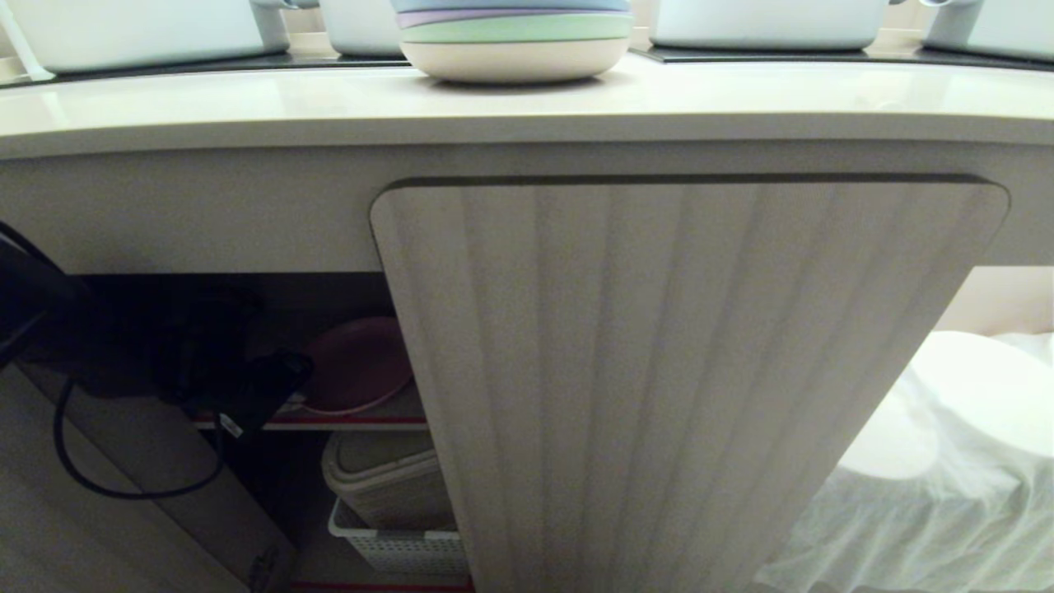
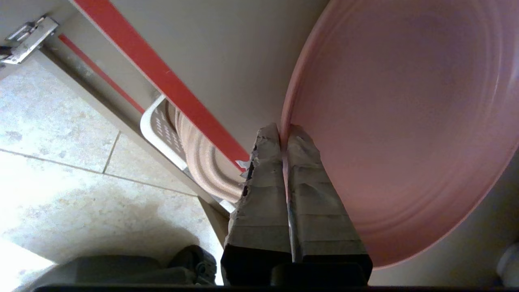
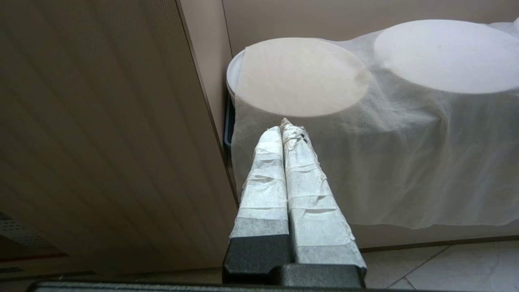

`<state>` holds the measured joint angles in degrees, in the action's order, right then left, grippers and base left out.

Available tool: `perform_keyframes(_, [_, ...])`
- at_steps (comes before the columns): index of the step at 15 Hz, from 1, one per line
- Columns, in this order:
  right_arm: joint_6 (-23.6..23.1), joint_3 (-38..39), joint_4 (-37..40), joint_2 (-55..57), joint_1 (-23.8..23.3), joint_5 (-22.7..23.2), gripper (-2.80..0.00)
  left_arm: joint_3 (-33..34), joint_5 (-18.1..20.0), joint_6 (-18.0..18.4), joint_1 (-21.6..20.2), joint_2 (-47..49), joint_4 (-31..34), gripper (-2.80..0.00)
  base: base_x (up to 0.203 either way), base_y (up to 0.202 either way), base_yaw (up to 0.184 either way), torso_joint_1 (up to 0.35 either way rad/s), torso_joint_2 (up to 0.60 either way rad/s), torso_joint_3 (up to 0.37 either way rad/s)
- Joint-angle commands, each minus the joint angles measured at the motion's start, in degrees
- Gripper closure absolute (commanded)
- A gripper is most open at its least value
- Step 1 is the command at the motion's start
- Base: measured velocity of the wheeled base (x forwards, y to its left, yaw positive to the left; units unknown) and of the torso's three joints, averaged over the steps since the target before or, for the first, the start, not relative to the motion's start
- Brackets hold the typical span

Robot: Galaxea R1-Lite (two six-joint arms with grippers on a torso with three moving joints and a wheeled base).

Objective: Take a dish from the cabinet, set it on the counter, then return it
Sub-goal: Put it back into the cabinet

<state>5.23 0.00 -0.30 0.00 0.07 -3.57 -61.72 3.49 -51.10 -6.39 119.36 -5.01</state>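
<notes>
The dish [image 1: 358,362] is a round pink plate inside the cabinet, over the grey red-edged shelf [image 1: 354,422]. My left gripper [image 2: 284,130] is shut on the dish [image 2: 397,121], its taped fingers pinching the near rim. In the head view that gripper [image 1: 268,391] shows as a dark shape at the plate's left edge. The ribbed cabinet door [image 1: 675,387] covers the right half of the opening. The cream counter [image 1: 247,103] runs above. My right gripper [image 3: 286,125] hangs shut and empty beside the door, in front of cloth-covered white discs.
A stack of pastel plates [image 1: 515,37] and white pots [image 1: 766,21] stand on the counter by black hob panels. Below the shelf sit a beige lidded tub [image 1: 387,478] and a white perforated basket [image 1: 395,548]. White cloth over discs [image 1: 947,428] fills the recess on the right.
</notes>
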Motion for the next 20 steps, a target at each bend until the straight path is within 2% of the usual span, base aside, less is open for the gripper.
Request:
perform_keyframes(1, [0.04, 0.0, 0.03, 0.0, 0.01, -0.03, 0.0, 0.82, 0.03, -0.25, -0.03, -0.9, -0.08, 0.0, 0.0, 0.0, 0.0, 0.0, 0.0, 0.0])
perform_keyframes(13, [0.04, 0.0, 0.04, 0.0, 0.01, -0.03, 0.0, 1.78, -0.32, -0.27, -0.12, -1.41, -0.35, 0.0, 0.0, 0.0, 0.0, 0.0, 0.0, 0.0])
perform_keyframes(16, [0.04, 0.0, -0.05, 0.0, 0.01, -0.03, 0.0, 1.55, -1.9, -0.31, 0.06, -1.18, -0.44, 0.0, 0.0, 0.0, 0.0, 0.0, 0.0, 0.0])
perform_keyframes(20, [0.04, -0.09, -0.02, 0.0, 0.01, -0.03, 0.0, 1.22, -1.9, -0.31, 0.18, -1.06, -0.53, 0.0, 0.0, 0.0, 0.0, 0.0, 0.0, 0.0])
